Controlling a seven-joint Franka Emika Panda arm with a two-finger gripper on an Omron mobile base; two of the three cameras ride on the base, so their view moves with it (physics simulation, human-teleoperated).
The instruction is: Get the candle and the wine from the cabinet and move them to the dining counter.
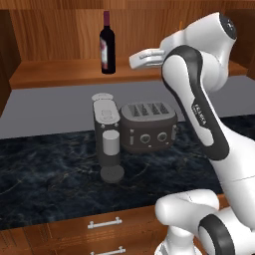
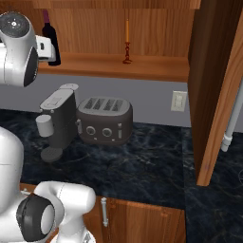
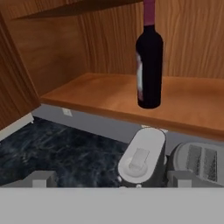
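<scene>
The open cabinet hangs over a black marble tabletop carrying a coffee machine and toaster. On its shelf stand the wine and, well apart, the candle. A crooked approach could topple the tall bottle. The hand hovers near it, wide open, empty.

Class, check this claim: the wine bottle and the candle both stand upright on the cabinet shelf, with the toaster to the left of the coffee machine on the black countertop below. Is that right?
Not quite. The toaster stands to the right of the coffee machine, as the left base view shows. The rest holds: wine bottle and candle both stand upright on the cabinet shelf, above the black countertop.
</scene>
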